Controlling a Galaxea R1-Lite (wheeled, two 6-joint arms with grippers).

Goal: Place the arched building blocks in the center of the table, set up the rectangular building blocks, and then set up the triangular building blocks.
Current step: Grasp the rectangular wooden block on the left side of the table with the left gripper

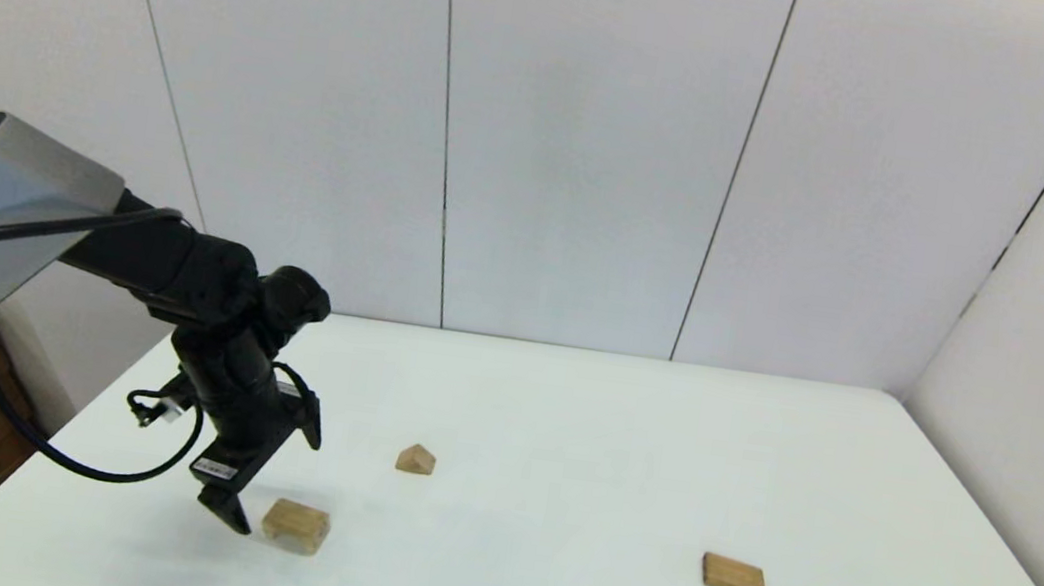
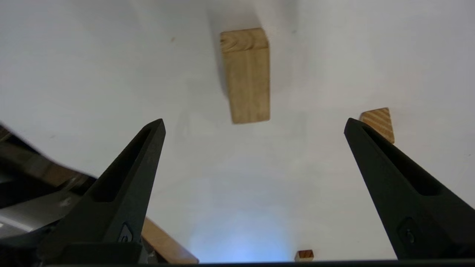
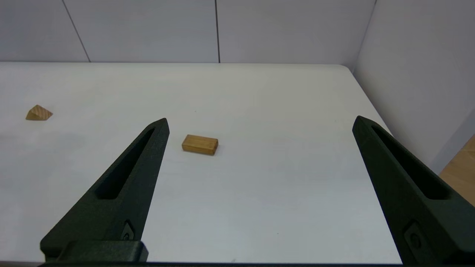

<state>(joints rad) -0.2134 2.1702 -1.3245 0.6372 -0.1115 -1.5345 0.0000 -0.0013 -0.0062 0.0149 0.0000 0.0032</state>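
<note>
One arched block (image 1: pixel 296 525) beside left gripper (image 1: pixel 236 513)

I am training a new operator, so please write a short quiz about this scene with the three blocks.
1. True or false: the left tool holds the arched block.
2. Which block lies farthest to the robot's right? A arched, B triangular, C rectangular block.
3. Fill in: the fingers of the right tool are ___.
Key: 1 false, it is open, with the block lying on the table; 2 C; 3 open.
</note>
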